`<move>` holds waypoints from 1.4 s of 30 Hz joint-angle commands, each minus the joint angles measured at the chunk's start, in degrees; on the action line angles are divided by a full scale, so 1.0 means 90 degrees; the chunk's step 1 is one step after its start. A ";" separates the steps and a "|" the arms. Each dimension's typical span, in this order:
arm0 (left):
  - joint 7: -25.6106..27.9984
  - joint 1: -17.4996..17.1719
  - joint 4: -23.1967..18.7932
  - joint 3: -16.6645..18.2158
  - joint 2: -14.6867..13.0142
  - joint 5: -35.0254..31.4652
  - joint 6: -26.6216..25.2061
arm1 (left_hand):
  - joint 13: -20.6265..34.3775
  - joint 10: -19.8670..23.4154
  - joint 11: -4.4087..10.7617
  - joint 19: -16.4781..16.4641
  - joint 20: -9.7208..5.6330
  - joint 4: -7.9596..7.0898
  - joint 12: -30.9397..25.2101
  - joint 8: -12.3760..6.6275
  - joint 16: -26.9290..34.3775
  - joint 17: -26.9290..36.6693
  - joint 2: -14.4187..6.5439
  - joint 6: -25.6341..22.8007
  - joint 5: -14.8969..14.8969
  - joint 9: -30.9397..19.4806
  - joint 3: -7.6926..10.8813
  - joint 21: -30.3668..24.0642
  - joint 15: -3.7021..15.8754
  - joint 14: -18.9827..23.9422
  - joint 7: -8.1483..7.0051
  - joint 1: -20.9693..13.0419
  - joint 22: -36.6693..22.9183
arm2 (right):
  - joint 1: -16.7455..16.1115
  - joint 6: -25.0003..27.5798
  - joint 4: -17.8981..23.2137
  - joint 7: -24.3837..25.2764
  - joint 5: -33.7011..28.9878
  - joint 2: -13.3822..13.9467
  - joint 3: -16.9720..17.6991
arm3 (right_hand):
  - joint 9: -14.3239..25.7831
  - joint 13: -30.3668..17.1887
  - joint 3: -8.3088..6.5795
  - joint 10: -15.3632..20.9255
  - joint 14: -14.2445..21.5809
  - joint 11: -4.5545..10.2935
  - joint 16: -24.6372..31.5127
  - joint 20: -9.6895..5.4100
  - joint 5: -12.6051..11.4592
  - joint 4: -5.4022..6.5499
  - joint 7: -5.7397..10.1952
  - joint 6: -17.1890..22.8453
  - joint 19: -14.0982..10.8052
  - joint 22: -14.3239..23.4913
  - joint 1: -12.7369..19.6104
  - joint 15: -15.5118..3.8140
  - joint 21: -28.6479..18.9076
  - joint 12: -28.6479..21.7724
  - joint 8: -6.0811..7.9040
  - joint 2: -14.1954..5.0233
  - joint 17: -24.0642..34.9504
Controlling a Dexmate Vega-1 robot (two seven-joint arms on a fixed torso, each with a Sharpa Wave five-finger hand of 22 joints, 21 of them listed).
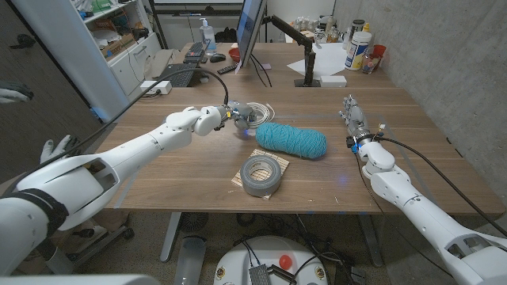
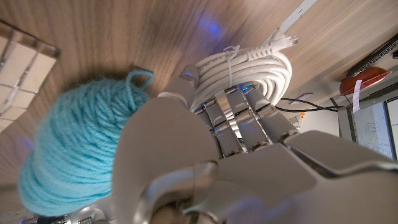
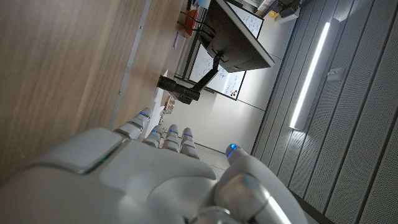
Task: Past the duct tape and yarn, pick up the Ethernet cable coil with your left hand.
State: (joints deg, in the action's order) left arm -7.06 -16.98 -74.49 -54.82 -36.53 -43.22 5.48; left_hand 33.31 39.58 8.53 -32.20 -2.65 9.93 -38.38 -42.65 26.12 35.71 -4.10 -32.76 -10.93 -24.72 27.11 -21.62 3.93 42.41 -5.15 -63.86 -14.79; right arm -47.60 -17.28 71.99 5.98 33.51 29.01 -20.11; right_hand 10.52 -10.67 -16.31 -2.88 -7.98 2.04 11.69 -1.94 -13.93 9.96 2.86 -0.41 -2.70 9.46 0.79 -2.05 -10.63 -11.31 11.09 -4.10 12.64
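Here, your worktop (image 1: 198,170) is a long slab of brown wood grain, smooth and matte. Near its front edge, about midway along, the duct tape (image 1: 262,175) lies flat, a thick grey ring with a dull sheen and an open core, sitting on a small pale slatted mat (image 1: 242,183). Just beyond it, toward the middle of the worktop, the yarn (image 1: 291,140) is a fat teal skein, soft and fuzzy, lying on its side; in the left wrist view a loose loop of strand sticks out of one end.

Past the yarn, toward the far edge, the Ethernet cable coil (image 2: 245,68) is a tight round bundle of glossy white cord, cinched with a thin tie, its clear plug poking out at one side. It sits just beside the yarn's end.

Your left robot hand (image 1: 226,119) has reached over to that coil. In the left wrist view its fingers (image 2: 231,115) curl against the coil's near side and touch the windings, with the thumb at the coil's edge; you cannot tell from these views whether the grip is fully closed or the coil is off the wood.

Your right robot hand (image 1: 353,117) stands near the right edge of the worktop, fingers straight and close together, pointing toward the far edge, holding nothing.
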 commanded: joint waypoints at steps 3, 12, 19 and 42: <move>0.0017 -0.0025 -0.0113 0.0076 -0.0033 -0.0018 -0.0078 | 0.0389 0.0214 0.0172 0.0035 -0.0027 -0.0182 -0.0041 -0.0055 -0.0042 0.0061 -0.0764 -0.0123 -0.0039 -0.0632 0.0147 -0.0069 0.0939 0.0025 -0.0135 -0.0743 -0.0015 | -0.0008 0.0020 0.0020 0.0006 -0.0005 0.0015 0.0000 | 0.0032 -0.0020 -0.0052 -0.0060 -0.0083 0.0006 0.0041 -0.0004 0.0017 0.0002 0.0013 0.0026 0.0006 0.0023 -0.0027 -0.0257 -0.0020 0.0013 0.0006 -0.0511 0.0015; 0.0065 -0.0007 -0.0106 0.0084 -0.0018 -0.0040 -0.0068 | 0.0366 0.0235 0.0188 0.0055 -0.0030 -0.0204 -0.0070 -0.0082 -0.0073 0.0114 -0.0765 -0.0115 -0.0042 -0.0616 0.0129 -0.0113 0.0928 0.0041 -0.0134 -0.0729 -0.0019 | -0.0013 0.0008 0.0021 0.0012 -0.0016 0.0019 0.0001 | 0.0032 -0.0020 -0.0054 -0.0064 -0.0084 0.0012 0.0041 -0.0004 0.0017 0.0002 0.0023 0.0034 0.0010 0.0023 -0.0026 -0.0257 -0.0019 0.0015 0.0008 -0.0512 0.0015; 0.0251 -0.0075 -0.0205 0.0193 -0.0030 0.0022 -0.0105 | 0.0355 0.0257 0.0191 0.0066 -0.0030 -0.0206 -0.0103 -0.0109 -0.0097 0.0159 -0.0760 -0.0122 -0.0046 -0.0602 0.0117 -0.0152 0.0942 0.0057 -0.0137 -0.0729 -0.0021 | -0.0008 0.0027 0.0017 -0.0004 -0.0010 0.0025 -0.0003 | 0.0032 -0.0020 -0.0055 -0.0059 -0.0085 0.0005 0.0041 -0.0003 0.0017 0.0002 0.0024 0.0042 0.0014 0.0023 -0.0025 -0.0250 -0.0017 0.0012 0.0011 -0.0513 0.0015; 0.0332 -0.0171 -0.0334 0.0333 -0.0082 0.0165 -0.0160 | 0.0304 0.0305 0.0190 0.0085 -0.0034 -0.0208 -0.0160 -0.0173 -0.0135 0.0264 -0.0742 -0.0152 -0.0057 -0.0568 0.0084 -0.0239 0.0953 0.0122 -0.0134 -0.0717 -0.0019 | -0.0011 0.0021 0.0029 -0.0015 -0.0023 0.0036 -0.0011 | 0.0032 -0.0020 -0.0057 -0.0063 -0.0088 0.0009 0.0041 0.0000 0.0018 0.0002 0.0023 0.0049 0.0017 0.0023 -0.0026 -0.0244 -0.0018 0.0013 0.0010 -0.0512 0.0015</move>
State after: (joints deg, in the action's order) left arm -4.47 -18.12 -76.84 -52.53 -37.02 -42.47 4.25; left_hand 33.31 40.02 8.30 -31.88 -2.97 9.38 -39.05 -43.47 25.12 37.78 -3.97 -32.75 -11.07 -24.73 26.55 -23.40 4.44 42.91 -5.17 -63.99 -14.77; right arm -47.67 -17.23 72.11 5.93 33.39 29.21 -20.15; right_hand 10.51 -10.68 -16.31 -3.09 -8.19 2.24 11.69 -1.94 -13.93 9.96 2.86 -0.41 -2.70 9.46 0.79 -1.85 -10.63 -11.31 11.09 -4.10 12.64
